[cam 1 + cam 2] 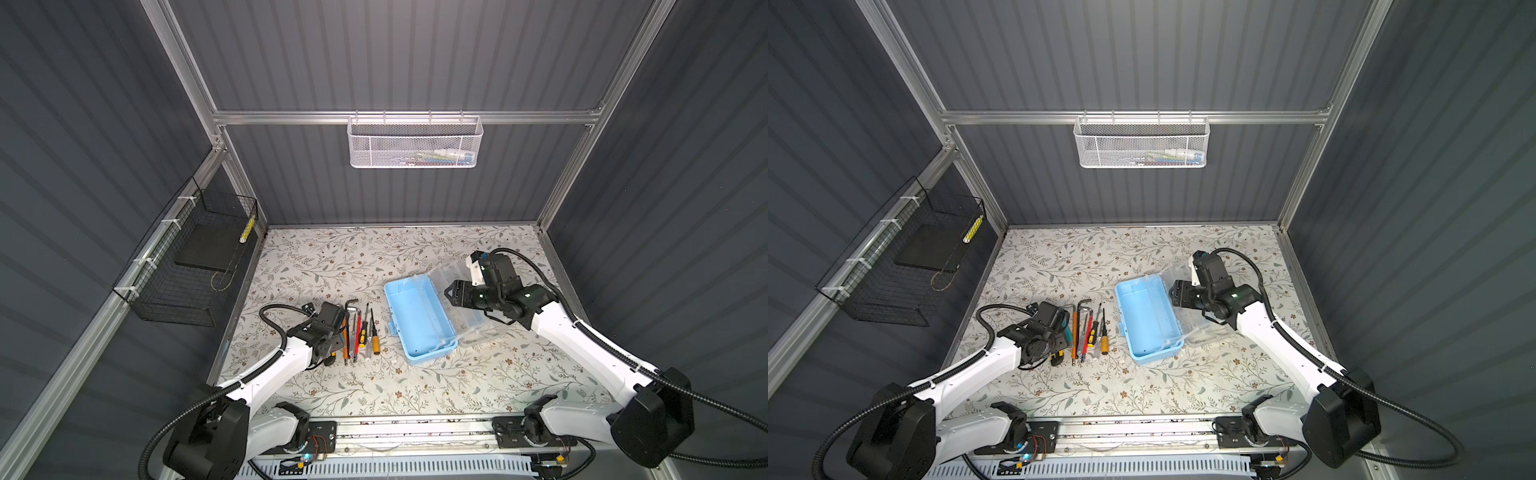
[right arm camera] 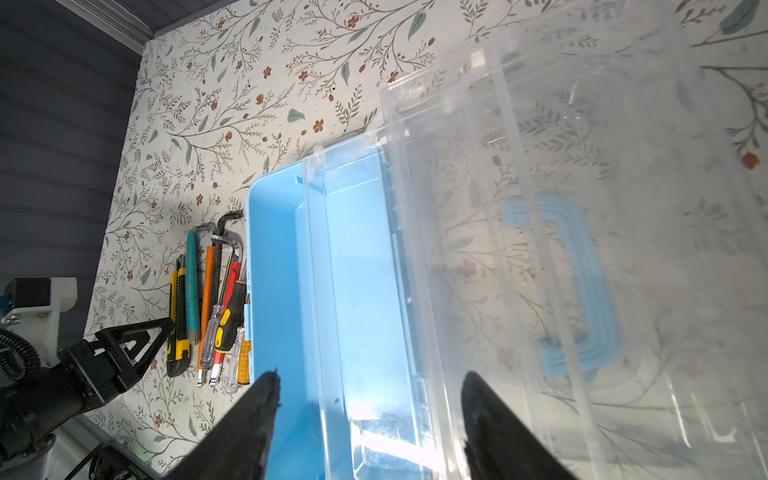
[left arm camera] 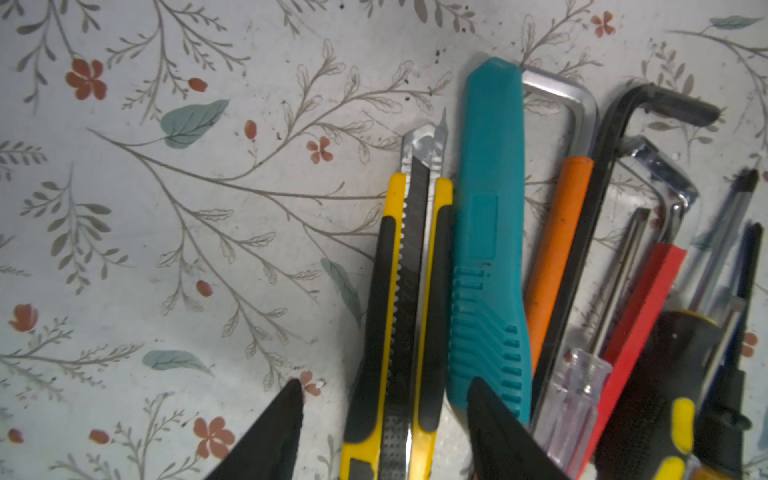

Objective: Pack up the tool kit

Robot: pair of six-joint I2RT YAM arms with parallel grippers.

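Observation:
The tool kit's light-blue box (image 1: pixel 417 320) (image 2: pixel 286 270) lies open on the floral table, its clear lid (image 2: pixel 540 208) with the blue handle (image 2: pixel 577 282) folded back to the right. My right gripper (image 2: pixel 370 380) (image 1: pixel 451 293) hovers open over the box's hinge side, with the lid's rim below the gap. Left of the box lies a row of tools: yellow-black utility knife (image 3: pixel 411 311), teal tool (image 3: pixel 490 232), hex keys (image 1: pixel 353 303), screwdrivers (image 1: pixel 375 340). My left gripper (image 3: pixel 384 386) is open and straddles the knife's handle, with a gap showing on the left and the right finger over the teal tool.
A white mesh basket (image 1: pixel 415 143) hangs on the back rail. A black wire basket (image 1: pixel 191 270) holding a dark slab is fixed to the left wall. Grey walls and aluminium posts enclose the table (image 1: pixel 332 257); a metal rail (image 1: pixel 415 428) runs along the front.

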